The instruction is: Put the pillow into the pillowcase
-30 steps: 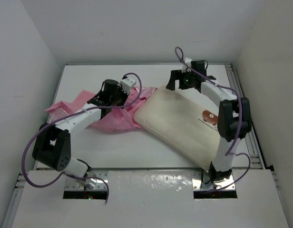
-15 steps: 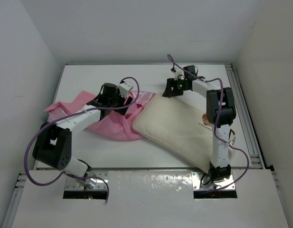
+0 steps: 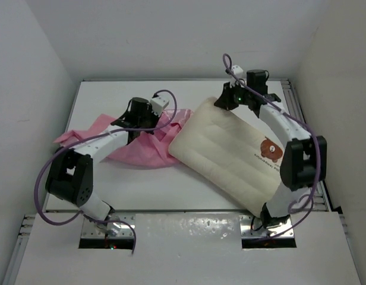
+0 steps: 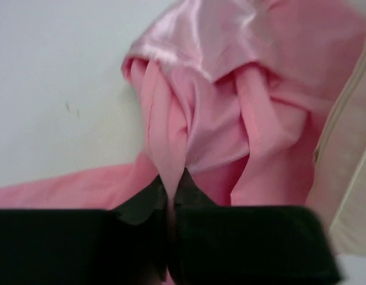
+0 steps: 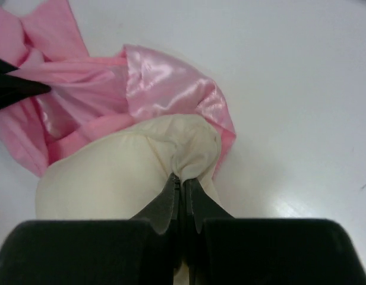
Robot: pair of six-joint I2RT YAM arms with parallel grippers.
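The cream quilted pillow (image 3: 230,151) lies slantwise on the right half of the table, its brown bear patch (image 3: 270,148) near the right arm. My right gripper (image 3: 226,102) is shut on the pillow's far corner (image 5: 192,155), pinching a fold of its cover. The pink satin pillowcase (image 3: 135,142) lies crumpled to the left, one edge under the pillow's left corner. My left gripper (image 3: 141,122) is shut on a bunched fold of the pillowcase (image 4: 171,136), and the fabric runs from its tips in drawn folds. In the right wrist view pink satin (image 5: 159,89) lies just beyond the gripped corner.
White walls close in the white table (image 3: 153,184) at the back and both sides. A raised rail (image 3: 311,160) runs along the right edge. Purple cables (image 3: 43,178) loop off both arms. A white panel (image 3: 183,243) covers the near edge by the arm bases.
The right gripper has shut on the pillow's far corner and lifted it, and the arm has swung out, so the bear patch shows. The left gripper opened briefly and shut again on the pillowcase.
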